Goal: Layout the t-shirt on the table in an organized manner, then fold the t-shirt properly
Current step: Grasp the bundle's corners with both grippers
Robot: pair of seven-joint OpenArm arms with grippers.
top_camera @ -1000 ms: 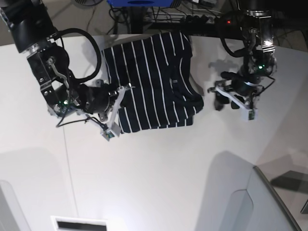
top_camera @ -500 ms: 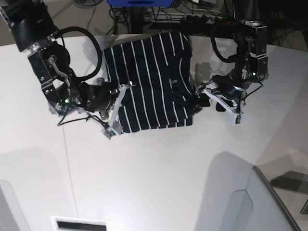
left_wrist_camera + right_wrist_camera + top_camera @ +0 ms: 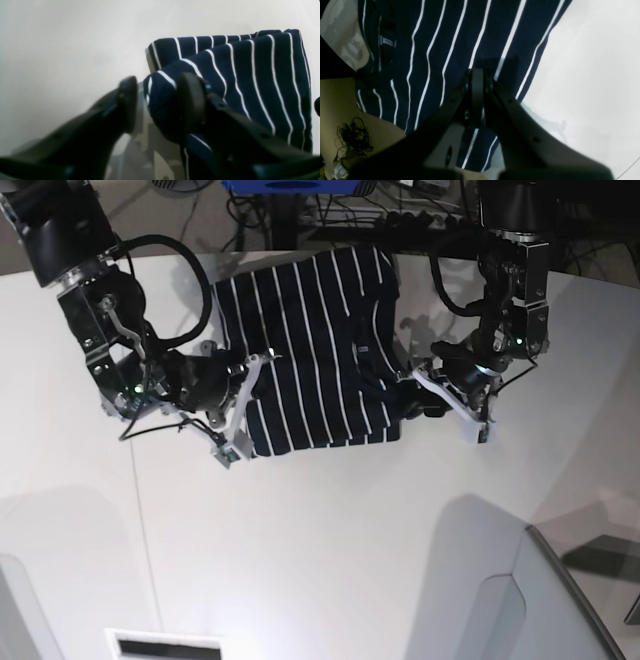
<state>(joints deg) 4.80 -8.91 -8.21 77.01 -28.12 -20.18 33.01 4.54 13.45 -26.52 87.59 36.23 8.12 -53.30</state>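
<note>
Item: shirt point(image 3: 310, 350), one only. We find it in the upper middle of the base view, lying on the table point(image 3: 330, 560), already doubled into a rough rectangle with its far edge near the table's top rim. In the left wrist view it fills the right half of the frame; in the right wrist view, the upper left and centre.

Handling, as we judge it: light, soft, limp cloth. It will sag and crease wherever it is unsupported, and layers may slide over one another, so one pinch could lift only the top ply. Not fragile. We would take hold at corners and along folded edges, both sides together, so that the fold stays square.

Item: table, one. Smooth white top, likely offering little grip against dragging cloth.

Item: grippers, two.
- Left gripper point(image 3: 156, 105): at the right edge of the shirt in the base view. Jaws parted, with a bunched corner of cloth lying between them; one finger point(image 3: 190, 100) is against the fabric, the other stands clear on the bare table side. Not yet closed on it.
- Right gripper point(image 3: 476, 97): at the shirt's left edge, lower corner, in the base view. Jaws pressed together with no visible gap, over the striped cloth; we cannot tell whether any fabric is caught between them.
</note>
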